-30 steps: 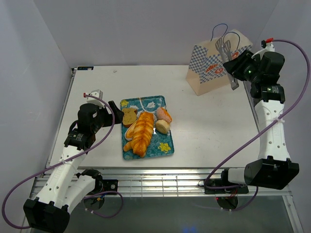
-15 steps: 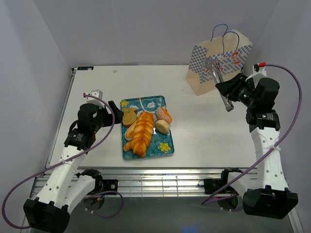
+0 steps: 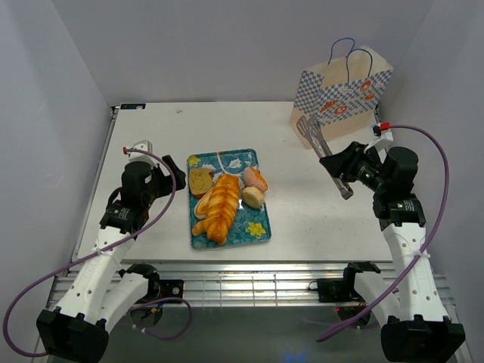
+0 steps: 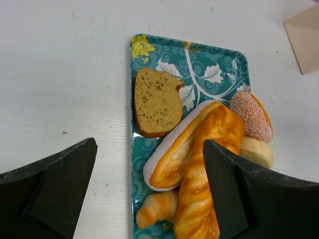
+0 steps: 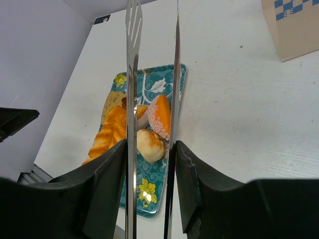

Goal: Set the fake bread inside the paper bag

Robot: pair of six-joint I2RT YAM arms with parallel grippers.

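Observation:
Several fake bread pieces lie on a blue patterned tray [image 3: 257, 231]: a toast slice [image 3: 201, 181], a long braided loaf [image 3: 219, 205], a sugared oval bun [image 3: 255, 178] and a pale round roll [image 3: 252, 197]. In the left wrist view the toast [image 4: 157, 102], the loaves [image 4: 207, 164] and a small croissant [image 4: 157, 209] show. The paper bag [image 3: 340, 94] stands upright at the back right. My right gripper [image 3: 342, 168] is shut on metal tongs [image 3: 321, 147] above the table between bag and tray; the tongs [image 5: 130, 99] are empty. My left gripper [image 3: 172, 175] is open, just left of the tray.
The white table [image 3: 333, 219] ends at a metal rail along the near edge. Grey walls close in the left, back and right sides. The bag's corner [image 5: 294, 30] shows at the upper right of the right wrist view.
My right arm has swung the tongs down and left, away from the bag's mouth toward the tray. My left arm has moved slightly left.

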